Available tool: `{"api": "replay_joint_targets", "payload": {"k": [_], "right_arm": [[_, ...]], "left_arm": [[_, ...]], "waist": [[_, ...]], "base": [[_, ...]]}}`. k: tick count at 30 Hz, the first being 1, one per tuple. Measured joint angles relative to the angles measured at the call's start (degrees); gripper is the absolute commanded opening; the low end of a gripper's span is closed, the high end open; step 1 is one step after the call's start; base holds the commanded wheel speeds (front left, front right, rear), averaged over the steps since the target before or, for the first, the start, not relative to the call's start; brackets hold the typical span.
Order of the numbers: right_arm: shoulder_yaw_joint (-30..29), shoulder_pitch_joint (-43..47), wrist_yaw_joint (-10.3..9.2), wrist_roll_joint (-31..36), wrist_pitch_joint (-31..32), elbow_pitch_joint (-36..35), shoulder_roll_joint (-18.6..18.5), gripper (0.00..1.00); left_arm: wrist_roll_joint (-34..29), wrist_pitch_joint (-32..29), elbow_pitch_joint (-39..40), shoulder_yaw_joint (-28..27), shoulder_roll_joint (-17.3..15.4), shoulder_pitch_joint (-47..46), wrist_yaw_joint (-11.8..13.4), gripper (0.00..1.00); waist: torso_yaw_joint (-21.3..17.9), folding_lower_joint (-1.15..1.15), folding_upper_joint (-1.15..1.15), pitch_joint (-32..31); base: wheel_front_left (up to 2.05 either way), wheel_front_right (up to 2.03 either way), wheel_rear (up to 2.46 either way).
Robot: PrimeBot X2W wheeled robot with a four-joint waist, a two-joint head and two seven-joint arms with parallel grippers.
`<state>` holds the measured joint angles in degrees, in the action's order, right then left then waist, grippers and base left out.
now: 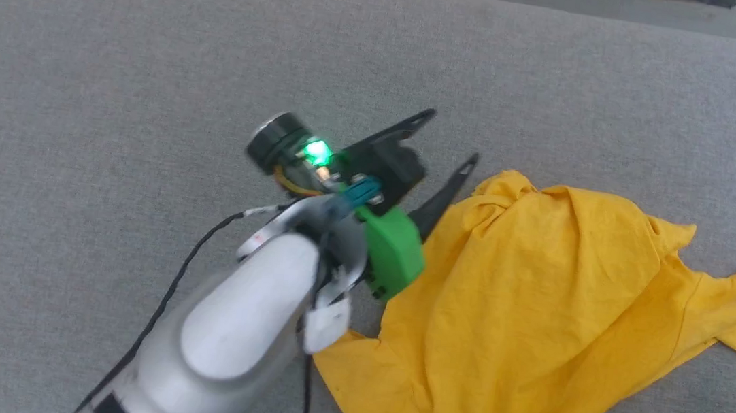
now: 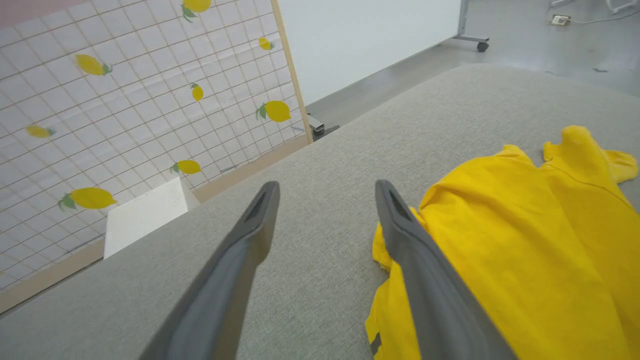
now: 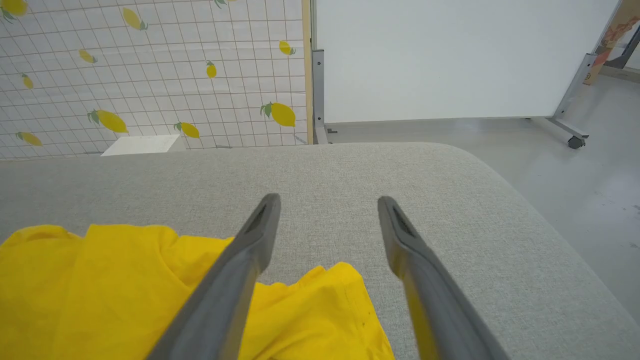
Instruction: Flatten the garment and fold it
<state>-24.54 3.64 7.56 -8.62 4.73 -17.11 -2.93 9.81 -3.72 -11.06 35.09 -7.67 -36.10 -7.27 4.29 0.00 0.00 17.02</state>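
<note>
Garment (image 1: 535,306): crumpled heap on grey pad (image 1: 149,74), right of centre. Left gripper (image 1: 453,134): fingers apart, empty, just beside cloth edge, likely poised to pinch and spread. Right gripper (image 3: 328,200): apart, empty, above other side.

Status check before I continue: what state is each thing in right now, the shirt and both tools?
Bright yellow cotton T-shirt: crumpled, not folded, lying on the grey fabric surface.
Left tool: open, empty, beside the shirt's edge.
Right tool: open, empty, near the shirt's edge.
</note>
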Motion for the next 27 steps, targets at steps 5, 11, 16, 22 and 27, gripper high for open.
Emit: {"api": "replay_joint_targets", "payload": {"k": [5,11,16,22,27], "right_arm": [[0.3,-0.5,0.00,0.0,1.9,-2.1,0.0,1.00],[0.8,-1.0,0.00,0.0,3.3,-3.4,0.0,1.00],[1.5,-1.3,0.00,-0.1,3.3,-3.3,0.0,1.00],[1.7,-1.4,0.00,-0.5,3.4,-3.1,0.0,1.00],[2.3,-2.7,0.00,-1.1,3.3,-1.7,0.0,1.00]], "left_arm": [[8.5,-5.3,-6.6,9.3,-1.2,-8.6,-0.1,1.00],[15.0,-10.4,-13.2,18.8,-3.5,-15.4,-0.1,1.00],[21.3,-12.3,-16.3,24.5,-3.7,-17.2,-0.1,1.00],[30.9,-16.6,-14.6,33.1,-5.1,-19.9,0.0,1.00],[32.0,-13.3,-13.2,36.6,-6.5,-21.5,-0.2,0.00]], "waist": [[-0.8,0.00,0.00,1.7],[-2.4,0.00,0.00,4.5],[-3.8,0.00,0.00,6.6],[-5.1,0.00,0.00,8.5],[-5.4,0.00,0.00,9.1]], "base": [[0.00,0.00,0.00],[0.00,0.00,0.00],[0.00,0.00,0.00],[0.00,0.00,0.00],[0.00,0.00,0.00]]}}
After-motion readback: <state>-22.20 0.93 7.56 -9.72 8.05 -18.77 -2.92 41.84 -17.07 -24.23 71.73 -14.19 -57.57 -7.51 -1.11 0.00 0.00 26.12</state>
